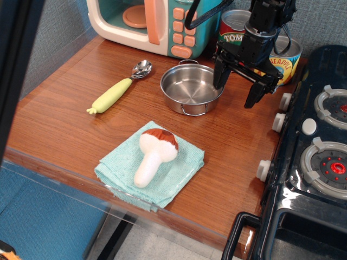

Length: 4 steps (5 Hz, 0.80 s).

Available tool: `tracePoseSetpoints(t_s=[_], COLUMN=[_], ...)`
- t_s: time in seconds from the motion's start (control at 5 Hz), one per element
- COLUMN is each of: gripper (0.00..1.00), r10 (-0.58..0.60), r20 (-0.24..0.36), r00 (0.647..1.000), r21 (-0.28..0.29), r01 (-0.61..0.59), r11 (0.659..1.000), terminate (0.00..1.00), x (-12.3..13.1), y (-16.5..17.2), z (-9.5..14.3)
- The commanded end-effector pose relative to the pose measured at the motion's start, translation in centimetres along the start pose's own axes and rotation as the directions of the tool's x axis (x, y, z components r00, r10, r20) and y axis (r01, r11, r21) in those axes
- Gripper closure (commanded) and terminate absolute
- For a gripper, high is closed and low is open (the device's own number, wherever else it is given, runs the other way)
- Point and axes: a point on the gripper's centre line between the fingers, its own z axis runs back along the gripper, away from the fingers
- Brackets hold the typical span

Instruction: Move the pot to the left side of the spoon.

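The small shallow round pot of shiny steel, with its thin wire loop handles, is sitting upright and empty near the middle of the brown wood-grain table, and it is being left to the right of the spoon, so the task is judged not yet begun. The toy spoon with a polished metal bowl and a thick yellow-green plastic handle is lying at about nine o'clock from the pot, well apart from it, angled with its bowl toward the toy microwave in cream and teal. At three o'clock from the pot, just beside its rim, the black gripper is being held with its jaws spread apart and nothing between them, apparently so that one finger can be lowered inside the thin wall. Behind it, two labelled tin cans are standing. At six o'clock, a soft plush mushroom is resting on a folded mint-green cloth.
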Motion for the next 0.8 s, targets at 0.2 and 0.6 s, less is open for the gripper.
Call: tracePoseSetpoints(t_s=[0.2, 0.6], gripper=[0.0, 0.0], r10=[0.039, 0.07], r20=[0.04, -0.038], r00=[0.998, 0.997], r21=[0.066, 0.125], r01=[-0.041, -0.065], r11=[0.997, 0.99], terminate=[0.0, 0.0], x=[-0.3, -0.4], y=[2.7, 4.4], z=[1.4, -2.0])
